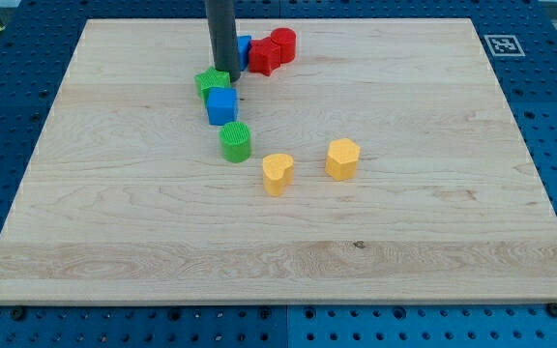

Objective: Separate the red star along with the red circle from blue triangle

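The red star and the red circle sit touching each other near the view's top, middle. The blue triangle lies against the red star's left side, partly hidden by my rod. My tip rests on the board just left of the blue triangle, at the right edge of the green star and above the blue cube.
A green cylinder stands below the blue cube. A yellow heart and a yellow hexagon sit near the board's middle. The wooden board lies on a blue perforated table.
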Tool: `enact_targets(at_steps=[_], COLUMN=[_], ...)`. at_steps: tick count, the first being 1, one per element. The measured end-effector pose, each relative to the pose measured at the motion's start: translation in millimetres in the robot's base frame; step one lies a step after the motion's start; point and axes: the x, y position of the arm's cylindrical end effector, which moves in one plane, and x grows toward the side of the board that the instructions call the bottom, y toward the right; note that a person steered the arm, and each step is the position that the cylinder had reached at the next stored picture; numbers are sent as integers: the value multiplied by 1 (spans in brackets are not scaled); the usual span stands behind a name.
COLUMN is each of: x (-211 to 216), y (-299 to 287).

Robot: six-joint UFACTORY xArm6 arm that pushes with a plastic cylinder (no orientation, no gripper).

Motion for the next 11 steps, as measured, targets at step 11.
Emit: enact_targets(at_steps=[11], x=[-78], y=[73])
